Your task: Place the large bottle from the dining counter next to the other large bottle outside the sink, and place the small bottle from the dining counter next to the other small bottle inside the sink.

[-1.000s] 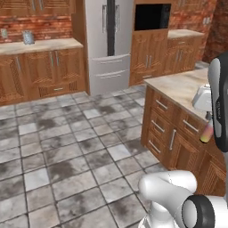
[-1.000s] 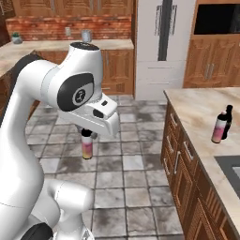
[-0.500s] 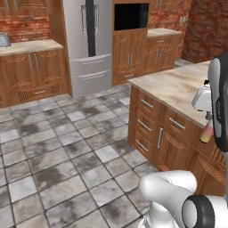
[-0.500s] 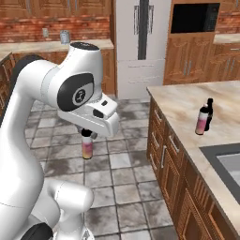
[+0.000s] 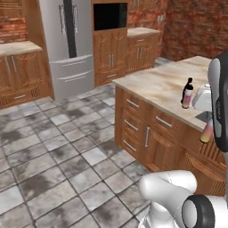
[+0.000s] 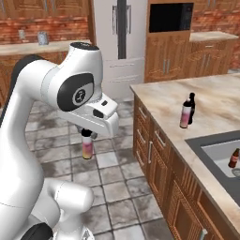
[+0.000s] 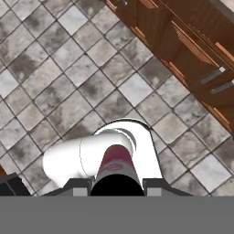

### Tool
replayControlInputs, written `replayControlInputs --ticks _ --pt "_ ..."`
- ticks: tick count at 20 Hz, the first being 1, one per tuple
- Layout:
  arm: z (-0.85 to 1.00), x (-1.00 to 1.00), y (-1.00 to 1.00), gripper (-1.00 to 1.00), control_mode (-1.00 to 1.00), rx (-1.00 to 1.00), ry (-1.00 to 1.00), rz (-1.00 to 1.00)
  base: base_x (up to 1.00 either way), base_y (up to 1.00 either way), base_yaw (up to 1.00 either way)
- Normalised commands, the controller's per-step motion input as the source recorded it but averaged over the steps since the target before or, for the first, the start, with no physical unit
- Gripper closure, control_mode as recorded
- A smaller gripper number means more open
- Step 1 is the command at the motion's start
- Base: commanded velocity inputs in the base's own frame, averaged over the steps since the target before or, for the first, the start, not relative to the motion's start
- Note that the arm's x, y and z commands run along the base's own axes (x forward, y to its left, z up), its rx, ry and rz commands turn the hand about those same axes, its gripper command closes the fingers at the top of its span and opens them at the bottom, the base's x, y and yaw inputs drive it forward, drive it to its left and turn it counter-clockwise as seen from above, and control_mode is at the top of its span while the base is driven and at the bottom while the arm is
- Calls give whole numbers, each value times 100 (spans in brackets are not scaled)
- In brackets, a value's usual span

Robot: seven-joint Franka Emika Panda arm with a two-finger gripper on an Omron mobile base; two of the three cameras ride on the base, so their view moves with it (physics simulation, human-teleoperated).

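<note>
- Progress, as judged: roughly half done. Big-bottle step looks finished, small-bottle step is underway.
- Large pink-orange bottle [image 6: 186, 115] stands upright on the sink counter [image 6: 220, 101], just beside the black bottle [image 6: 191, 104] and outside the sink [image 6: 198, 141]. Black one sits at approx 1 o'clock of it in the right base view. Can't tell if they touch.
- Same pair in the left base view: pink one [image 5: 187, 99] in front, black one [image 5: 189, 85] behind.
- Gripper [image 6: 86, 137] is closed on the small pink-orange bottle [image 6: 87, 149], pinching it near the dark cap, body hanging down upright.
- That bottle hangs over the tiled floor [image 6: 117, 159], well apart from the counter, at approx 8 o'clock of the big pair in the right base view.
- Hand view looks down along the held bottle [image 7: 116, 165]. Floor tiles lie below it, wooden cabinet fronts [image 7: 192, 55] toward 1 o'clock.
- Small brown bottle [image 6: 233, 158] stands inside the sink, at approx 4 o'clock of the big pair.
- Left to do, by my read: carry the small bottle over the counter edge, lower it into the basin beside the brown one, let go.
- Risk: brown bottle is out on the basin floor by the drain, so take care to set down w/o knocking it.
</note>
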Motion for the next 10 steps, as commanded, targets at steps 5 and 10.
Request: replayControlInputs --ticks 5,10 --pt "0 0 0 100 100 0 0 0 0 0 -25" --pt "0 0 0 100 100 0 0 0 0 0 -25"
